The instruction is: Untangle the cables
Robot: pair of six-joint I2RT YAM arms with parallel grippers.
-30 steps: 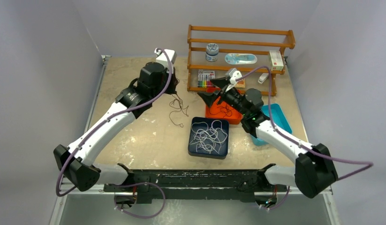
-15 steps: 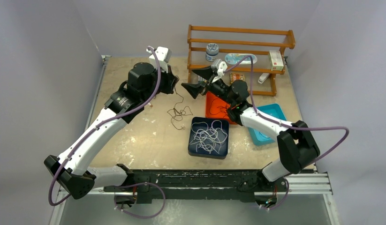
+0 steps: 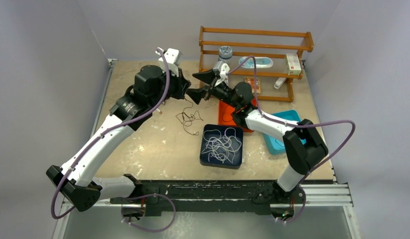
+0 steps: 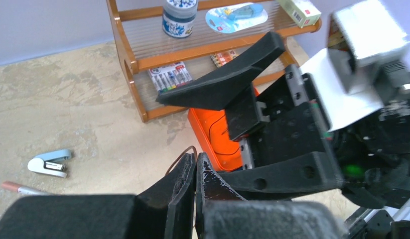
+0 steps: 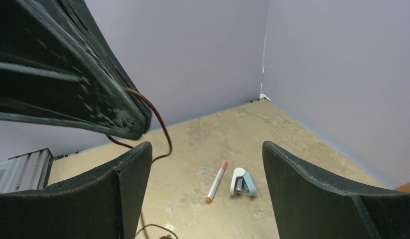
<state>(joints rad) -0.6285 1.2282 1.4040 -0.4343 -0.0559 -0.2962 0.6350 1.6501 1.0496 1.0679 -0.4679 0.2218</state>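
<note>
Your left tool is clenched on the brown cable, its tangle trailing at eleven o'clock of the navy tray. Your right tool gapes beside it. Misjudge the closing and you pinch the left tool, not cable.

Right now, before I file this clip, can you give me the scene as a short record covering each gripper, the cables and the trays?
left gripper: shut on the brown cable, raised above the table
right gripper: open, jaws facing the left gripper's tip, nothing held
brown cable: hangs from the left gripper, loops trailing down to the table
white cable: tangled heap inside the dark blue tray
orange tray: under the right arm, contents mostly hidden
task state: brown cable not yet pulled straight
</note>
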